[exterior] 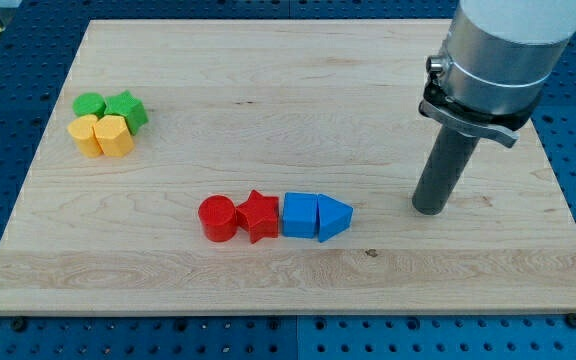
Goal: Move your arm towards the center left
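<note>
- The dark rod comes down from a silver cylinder at the view's top right, and my tip point(430, 208) rests on the wooden board point(268, 90), on the view's right side at about mid-height.
- The arm has no fingers or jaws, so nothing opens or shuts; the tip touches no block and holds nothing.
- Nearest to the tip, toward the view's left and slightly lower, lies a row of four touching blocks: a blue pointed block point(334, 217) closest, then a blue cube point(299, 215), a red star point(258, 214) and a red cylinder point(216, 218) farthest.
- Well apart from the tip, far toward the view's left and higher, sits a tight cluster: a green cylinder point(89, 105) and a green star point(126, 108) at the back, with two yellow blocks point(103, 136) pressed together in front, their shapes hard to tell.
- The centre-left part of the board, the task's target, lies far to the view's left of the tip, between the cluster and the row.
</note>
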`<action>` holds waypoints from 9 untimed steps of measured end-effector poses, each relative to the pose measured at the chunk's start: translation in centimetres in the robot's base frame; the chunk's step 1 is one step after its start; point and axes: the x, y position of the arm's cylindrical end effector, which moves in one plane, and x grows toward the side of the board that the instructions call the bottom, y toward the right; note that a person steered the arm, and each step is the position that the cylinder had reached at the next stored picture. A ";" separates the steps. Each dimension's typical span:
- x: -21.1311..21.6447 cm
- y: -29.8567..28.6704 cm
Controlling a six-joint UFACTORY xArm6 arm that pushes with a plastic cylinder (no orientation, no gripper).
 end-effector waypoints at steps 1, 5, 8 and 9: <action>0.0 -0.9; -6.5 -9.4; -17.8 -32.3; -19.4 -39.9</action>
